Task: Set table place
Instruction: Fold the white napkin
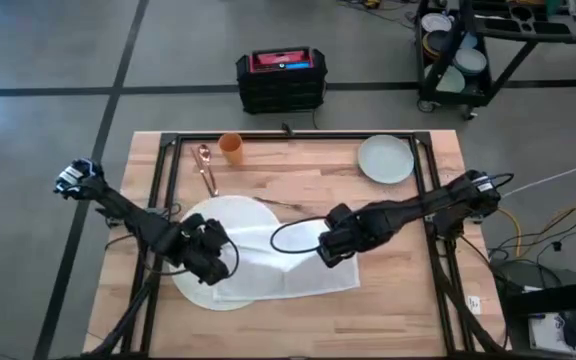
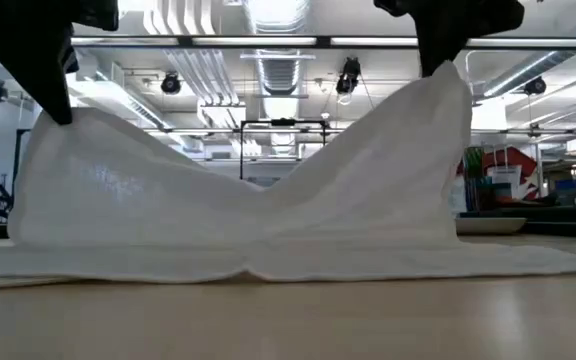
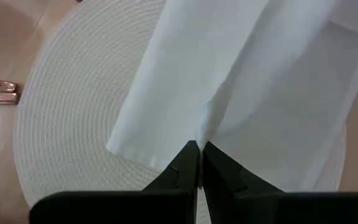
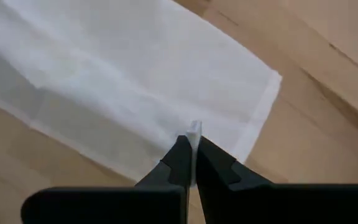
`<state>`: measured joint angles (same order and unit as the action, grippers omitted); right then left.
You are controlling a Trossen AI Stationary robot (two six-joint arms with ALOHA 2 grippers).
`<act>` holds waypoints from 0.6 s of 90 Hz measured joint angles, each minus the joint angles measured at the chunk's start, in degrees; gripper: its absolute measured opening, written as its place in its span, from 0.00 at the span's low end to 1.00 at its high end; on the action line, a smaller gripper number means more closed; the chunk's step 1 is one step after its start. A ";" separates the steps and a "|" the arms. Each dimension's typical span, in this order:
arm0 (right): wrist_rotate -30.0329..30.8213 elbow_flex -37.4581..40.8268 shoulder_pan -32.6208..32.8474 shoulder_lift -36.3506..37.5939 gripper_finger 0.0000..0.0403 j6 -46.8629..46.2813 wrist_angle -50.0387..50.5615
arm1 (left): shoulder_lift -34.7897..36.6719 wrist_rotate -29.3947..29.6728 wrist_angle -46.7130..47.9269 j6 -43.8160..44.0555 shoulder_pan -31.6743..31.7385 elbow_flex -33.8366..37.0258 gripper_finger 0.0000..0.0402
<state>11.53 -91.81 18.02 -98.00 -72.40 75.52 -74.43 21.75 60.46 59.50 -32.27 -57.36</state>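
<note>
Both pincers, the left pincer (image 1: 211, 258) and the right pincer (image 1: 330, 250), are clenched on corners of a white napkin (image 1: 286, 268), lifting it in a fold. It lies partly over the round white mat (image 1: 200, 215) on the worktop (image 1: 298, 170). I judge the next move must lay the raised edge down evenly before letting go.

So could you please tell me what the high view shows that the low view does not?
Only the high view shows the round white mat, the orange cup, the copper spoon and the whole table. Only the low view shows the white napkin lifted into two peaks. Both show the left end effector and right end effector holding the napkin.
</note>
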 joint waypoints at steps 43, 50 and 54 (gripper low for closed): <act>-3.06 2.62 2.37 0.00 0.00 -2.76 -0.15 | 0.07 -1.72 0.00 1.30 -2.19 -0.02 0.00; -4.15 3.11 2.50 -0.02 0.00 -2.75 -0.81 | 0.08 -2.11 0.01 1.51 -2.21 0.00 0.01; -4.52 3.19 2.69 -0.04 0.00 -2.75 -1.24 | 0.09 -2.59 0.00 1.65 -2.21 0.00 0.01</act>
<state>7.01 -88.62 20.72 -98.04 -75.16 74.28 -74.35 19.16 60.47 61.14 -34.48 -57.36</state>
